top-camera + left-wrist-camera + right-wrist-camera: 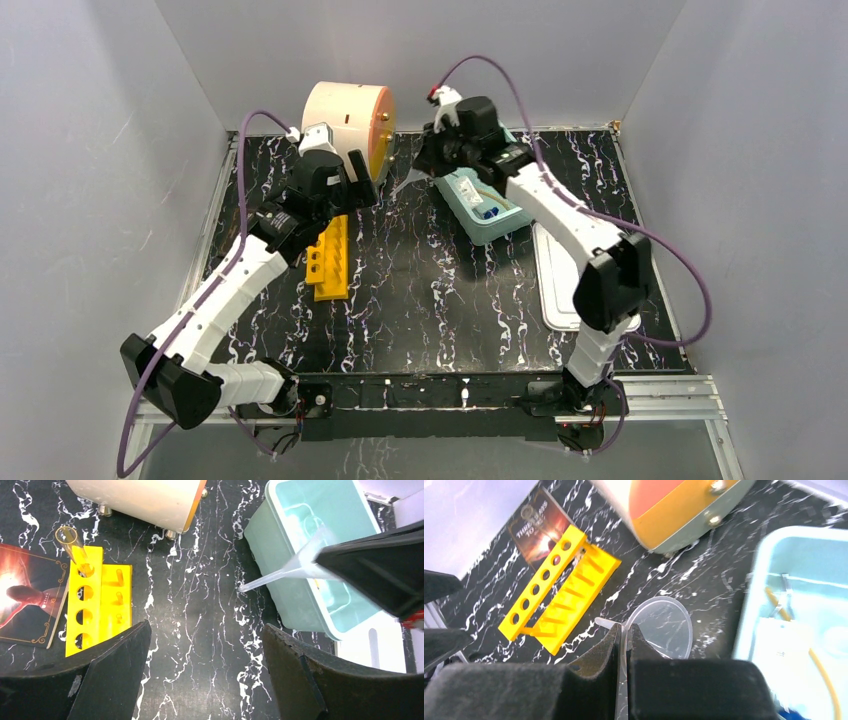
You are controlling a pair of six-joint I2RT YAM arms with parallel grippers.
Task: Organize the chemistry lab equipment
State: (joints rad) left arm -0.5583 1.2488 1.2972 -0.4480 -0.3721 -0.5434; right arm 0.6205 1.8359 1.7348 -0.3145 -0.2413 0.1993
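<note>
Right fingers (624, 631) are pinched tight on the rim of the clear cone-shaped funnel (663, 626). It hangs above the black white-veined desk (430, 290), right at the edge of the pale teal plastic bin (300, 605), spout aimed toward the yellow multi-hole plastic tube rack (100, 600). Left fingers (206, 628) are spread wide with nothing between them, hovering over bare desk between rack and bin.

So where do we stand? One clear glass tube (71, 544) leans in the rack's end hole, and the other holes look empty. Down in the bin, a tan rubber loop (821, 670) and a blue-tipped tool (490, 212) lie stowed, along with clear pieces I can't make out.

I'd call it past halfway. The funnel is the item in play and not yet set down, though whether it's bound for bin or rack I can't tell. A flat white panel (560, 285), perhaps the bin's lid, lies on the bin's right, so closing up may remain.
</note>
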